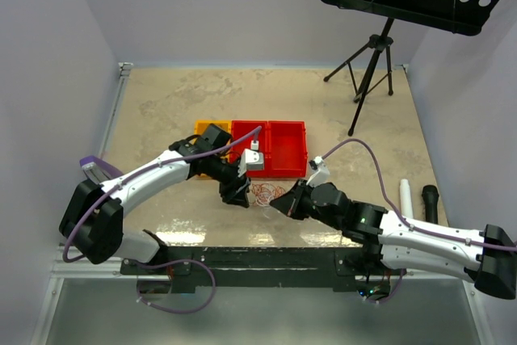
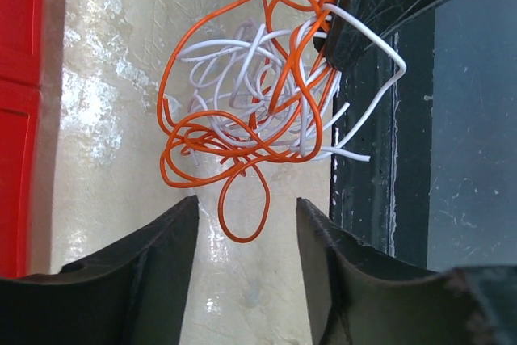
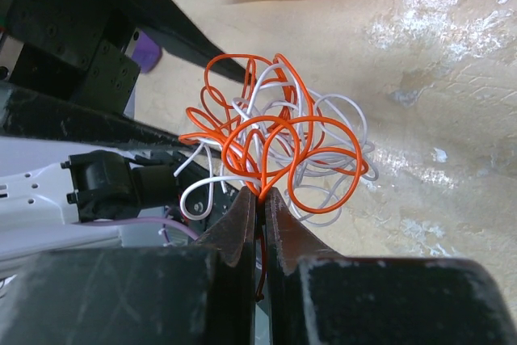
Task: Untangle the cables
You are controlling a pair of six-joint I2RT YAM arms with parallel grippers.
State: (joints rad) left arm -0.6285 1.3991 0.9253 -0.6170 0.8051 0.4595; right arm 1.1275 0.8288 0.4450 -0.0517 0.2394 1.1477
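From above, the cables (image 1: 264, 193) show as a small orange and white tangle held above the table (image 1: 161, 111). They lie between the left jaws and the right jaws, which face each other from either side. A yellow bin (image 1: 203, 128) and red bins (image 1: 279, 147) sit just beyond the jaws. In the left wrist view the left jaws stand well apart and hold nothing. The cables (image 2: 250, 111) lie just ahead of their tips, with one orange loop dipping between them. The tip of the right jaws meets the far side of the tangle. In the right wrist view the right jaws are closed tight on an orange strand, and the rest of the cables (image 3: 275, 143) fan out just ahead of the tips over the table. The tangle is lifted.
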